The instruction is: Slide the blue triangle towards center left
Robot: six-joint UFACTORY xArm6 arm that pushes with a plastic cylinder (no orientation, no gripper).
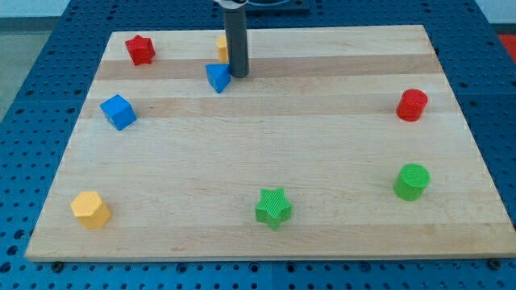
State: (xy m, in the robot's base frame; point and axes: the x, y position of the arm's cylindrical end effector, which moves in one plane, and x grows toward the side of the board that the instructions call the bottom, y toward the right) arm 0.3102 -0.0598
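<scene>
The blue triangle (218,77) lies on the wooden board (266,145) near the view's top, left of centre. My tip (239,75) stands just to its right, touching or almost touching its right edge. The dark rod rises from there out of the view's top. A blue cube (118,111) sits at the view's left, below and left of the triangle.
A red star (140,50) is at the top left. A yellow block (222,47) is partly hidden behind the rod. A red cylinder (412,105) and green cylinder (412,181) are at the right. A green star (273,208) and yellow hexagon (90,209) are near the bottom.
</scene>
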